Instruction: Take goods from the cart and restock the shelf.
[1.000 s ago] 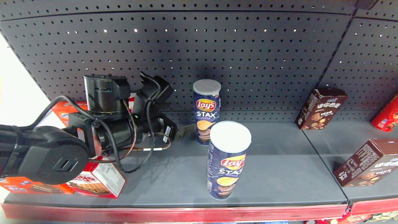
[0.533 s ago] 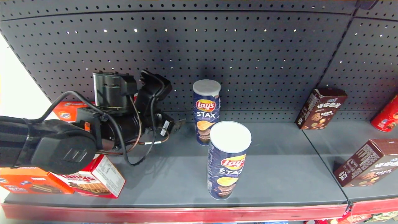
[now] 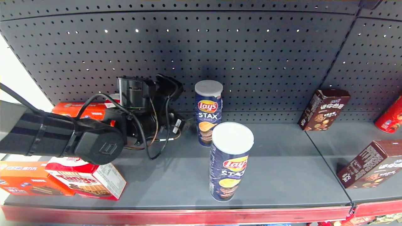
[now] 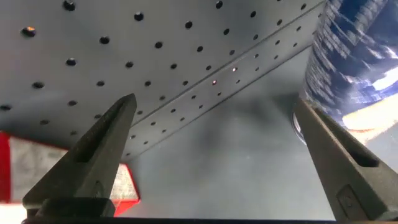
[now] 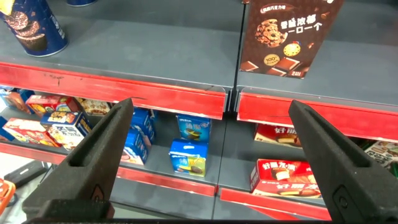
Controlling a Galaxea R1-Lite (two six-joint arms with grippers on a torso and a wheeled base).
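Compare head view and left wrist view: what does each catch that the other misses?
Head view only: the front chip can, the brown box at right rear, the red-and-white box at front left. Left wrist view only: the left tool open, nothing between its fingers. Both: the rear chip can, the pegboard back wall and the grey shelf.

Glossy black left arm (image 3: 47, 138), tube-shaped link, rounded joint cap (image 3: 100, 150) with a small rectangular recess. Thin black cables (image 3: 147, 135) loop at the wrist and carry white tags (image 3: 178, 122). Boxy black module (image 3: 133, 91) on top. Left claw (image 4: 214, 102) and right claw (image 5: 211, 104) have matte dark grey, tapered wedge fingers (image 4: 93, 162).
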